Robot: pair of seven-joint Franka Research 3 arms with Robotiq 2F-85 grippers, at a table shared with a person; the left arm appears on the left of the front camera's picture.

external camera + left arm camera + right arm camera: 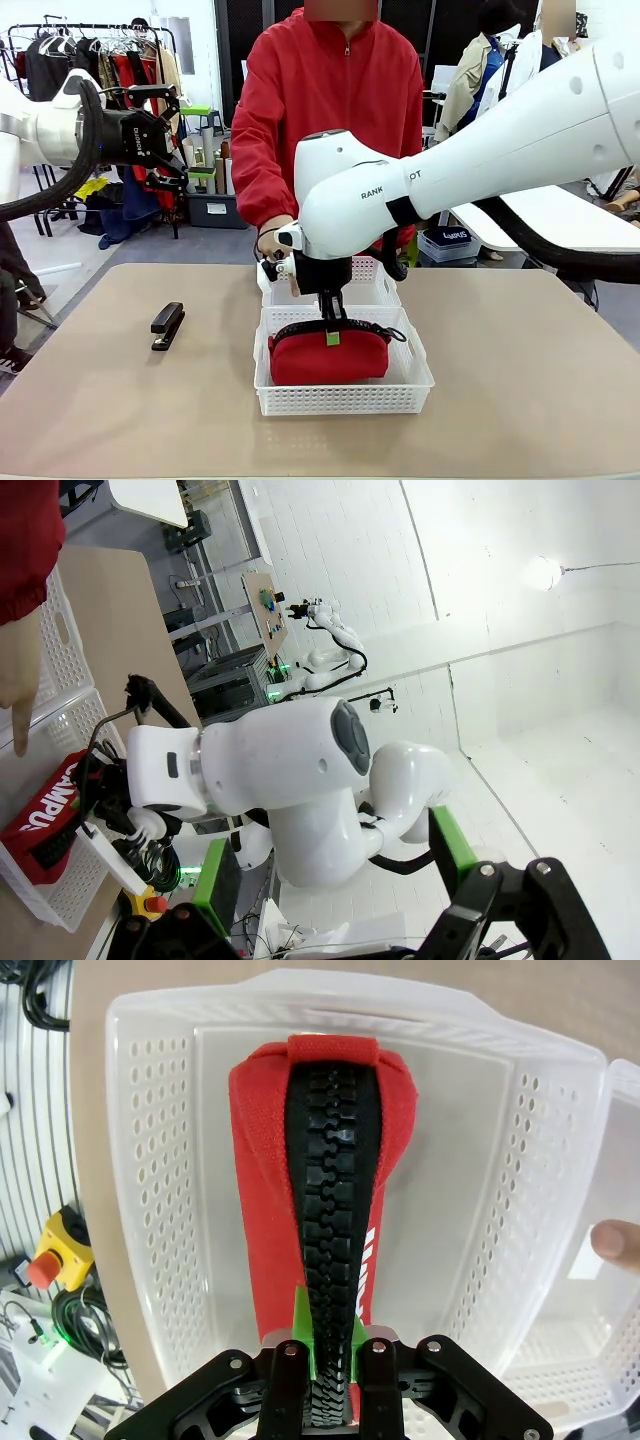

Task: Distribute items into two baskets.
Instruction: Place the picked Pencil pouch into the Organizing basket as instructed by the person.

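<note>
The red pouch [328,357] lies in the near basket [343,398], its black zipper up. My right gripper [331,334] reaches straight down and is shut on the zipper top. In the right wrist view its green pads [304,1332] pinch the zipper of the pouch [262,1160] inside the basket [150,1160]. The second basket [375,291] stands just behind, touching the first. The black stapler [167,325] lies on the table to the left. My left gripper [166,141] hangs high at the far left, open and holding nothing. The left wrist view shows its fingers [216,884] apart.
A person in a red jacket stands at the far side, one hand [271,241] at the far basket's left corner; a fingertip [611,1238] shows beside that basket [620,1150]. A yellow emergency button [47,1254] sits off the table edge. Bare tabletop [520,370] lies right of the baskets.
</note>
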